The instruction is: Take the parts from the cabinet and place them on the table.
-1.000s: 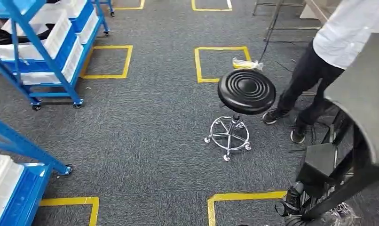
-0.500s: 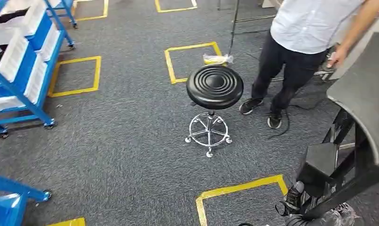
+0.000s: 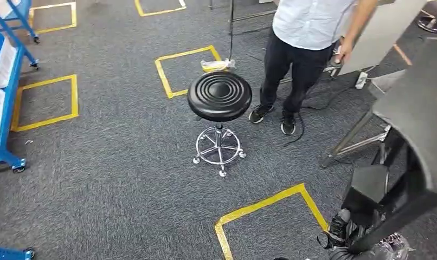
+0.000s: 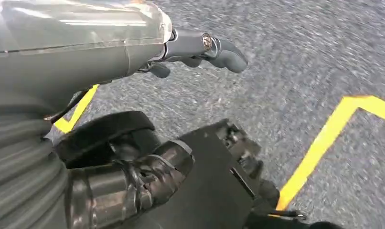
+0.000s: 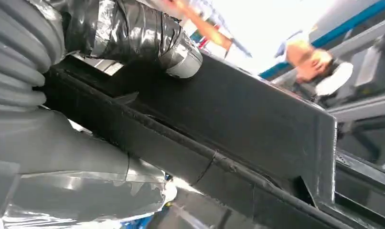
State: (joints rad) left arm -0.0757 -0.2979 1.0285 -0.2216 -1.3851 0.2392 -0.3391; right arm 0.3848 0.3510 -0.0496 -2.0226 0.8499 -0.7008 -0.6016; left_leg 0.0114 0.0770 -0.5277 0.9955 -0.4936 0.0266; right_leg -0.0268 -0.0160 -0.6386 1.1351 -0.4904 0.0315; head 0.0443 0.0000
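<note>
Resting against the robot's right hand [image 5: 133, 43] is a black frame-like part [image 5: 238, 124], the piece taken from the cabinet; in the wrist view its taped fingers lie along the part's upper edge, and whether they wrap fully round it cannot be told. From the head view the same dark part [image 3: 392, 208] juts out at the lower right, carried low beside the body. The left hand [image 4: 200, 47] hangs over the grey carpet [image 3: 124, 179], fingers loosely curled in and holding nothing. Over the last second the whole scene has slid leftward: the blue shelving rack [image 3: 2, 86] has slipped to the far left edge, while the black stool [image 3: 219, 96] and a standing person [image 3: 303, 49] have come toward the middle. This suggests the robot is turning away from the cabinet, probably toward the table, with the part not yet set down.
</note>
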